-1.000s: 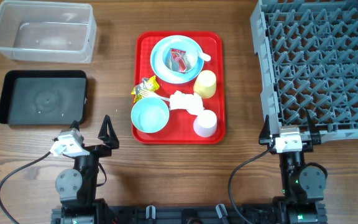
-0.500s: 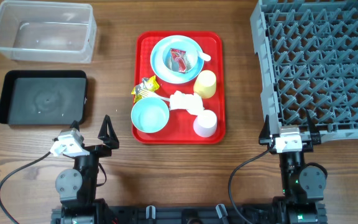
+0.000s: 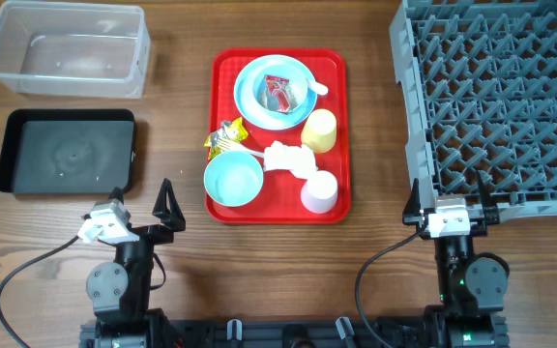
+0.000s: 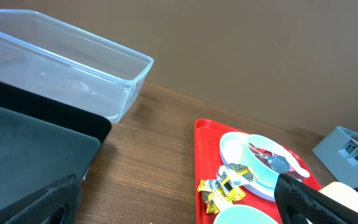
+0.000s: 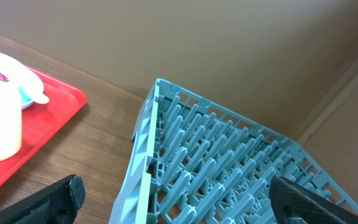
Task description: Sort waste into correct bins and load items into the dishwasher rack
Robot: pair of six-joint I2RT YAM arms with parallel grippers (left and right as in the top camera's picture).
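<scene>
L claw [image 3: 141, 198]: jaws spread wide, nothing btwn them. It sits at the near edge of the wooden tabletop [image 3: 375, 116], just beside the near-right corner of the black rectangular tray [image 3: 66, 152].

R claw [image 3: 448, 193]: also wide and empty, at the near-left corner of the large grey plastic dishwasher rack [image 3: 496, 97]. Contact w/ the rack cannot be told.

Beyond the black tray, at the far-left corner, stands the clear plastic rectangular tub [image 3: 141, 53], apart from the tray.

At ctr lies the flat red tray [image 3: 278, 211], well apart from both claws. Contents:
- Far end: the light-blue round plate [image 3: 248, 97] w/ a light-blue bowl [image 3: 298, 104] on it.
- In that bowl: the small red-and-white wrapper [image 3: 278, 90]. L wrist view agrees.
- At the bowl's right rim: the white plastic spoon [image 3: 317, 89].
- Just near-right of the plate: the yellow cup [image 3: 319, 130].
- Left edge, partly over the rim: the crumpled yellow wrapper [image 3: 223, 138].
- Mid-tray: the crumpled white paper napkin [image 3: 288, 157], btwn the second light-blue bowl [image 3: 233, 180] and the yellow cup.
- Near-right corner: the pale white cup [image 3: 319, 191], just beside the napkin.
</scene>
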